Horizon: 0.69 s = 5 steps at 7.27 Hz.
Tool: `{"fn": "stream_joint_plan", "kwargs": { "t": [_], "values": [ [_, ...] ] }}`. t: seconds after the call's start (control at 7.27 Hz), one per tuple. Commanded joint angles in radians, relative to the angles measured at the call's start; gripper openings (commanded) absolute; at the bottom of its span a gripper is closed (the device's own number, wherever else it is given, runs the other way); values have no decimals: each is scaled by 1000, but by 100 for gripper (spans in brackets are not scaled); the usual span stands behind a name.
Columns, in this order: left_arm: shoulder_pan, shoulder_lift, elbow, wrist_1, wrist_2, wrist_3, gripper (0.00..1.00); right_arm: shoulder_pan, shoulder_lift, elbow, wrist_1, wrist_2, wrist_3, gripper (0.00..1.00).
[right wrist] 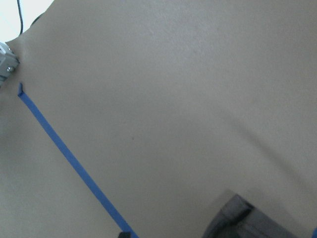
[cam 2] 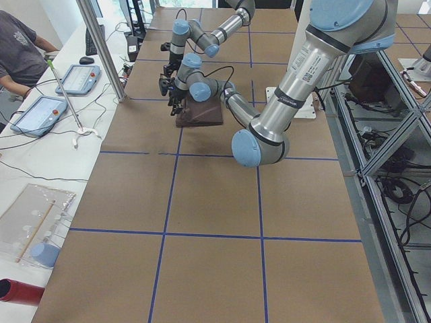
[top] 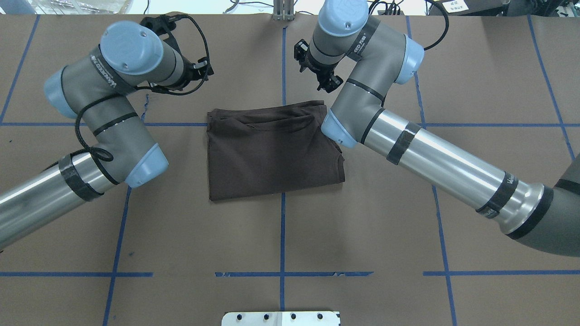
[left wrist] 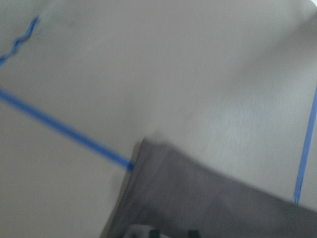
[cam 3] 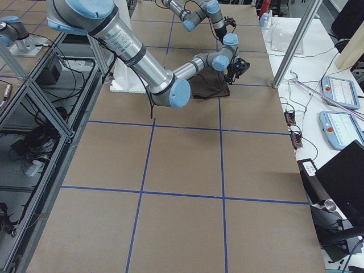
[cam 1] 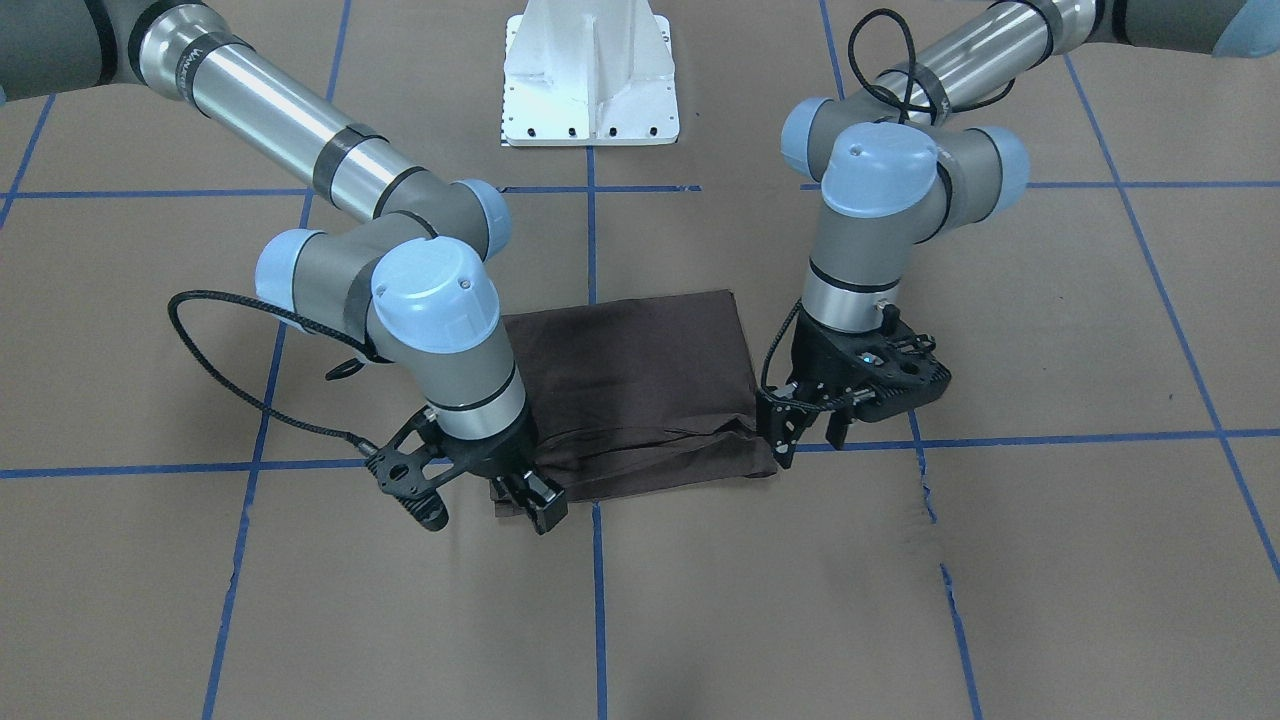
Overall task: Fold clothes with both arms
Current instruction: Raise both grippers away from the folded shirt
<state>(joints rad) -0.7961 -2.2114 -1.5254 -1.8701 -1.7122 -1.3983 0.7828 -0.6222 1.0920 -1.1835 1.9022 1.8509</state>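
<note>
Front cam, left to right: right hand (cam 1: pixel 533 498) sits low at one corner of the T-shirt (cam 1: pixel 640 390), fingers slightly parted, nothing gripped that I can see. The shirt lies mid-tabletop (cam 1: pixel 1000 600), folded to a compact rectangle, layered edge toward this cam. Left hand (cam 1: pixel 812 428) is just beside the opposite corner, fingers apart, empty. Fabric looks thin, limp, light. I expect sag and layers sliding, so I'd pinch the whole stack at those two corners, both hands together.
</note>
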Motion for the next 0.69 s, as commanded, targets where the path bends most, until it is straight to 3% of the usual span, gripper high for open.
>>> {"fn": "stream_joint_plan", "kwargs": {
  "t": [0.0,0.28,0.55],
  "values": [
    [-44,-2,10,-4,-87,48,100,36,7,-21,10,34,-56,100],
    [-83,5,-36,6,-205,114,100,99,-7,-15,-2,119,-174,100],
    [21,7,-39,-3,-199,-47,100,206,-84,15,-5,222,-379,100]
  ]
}}
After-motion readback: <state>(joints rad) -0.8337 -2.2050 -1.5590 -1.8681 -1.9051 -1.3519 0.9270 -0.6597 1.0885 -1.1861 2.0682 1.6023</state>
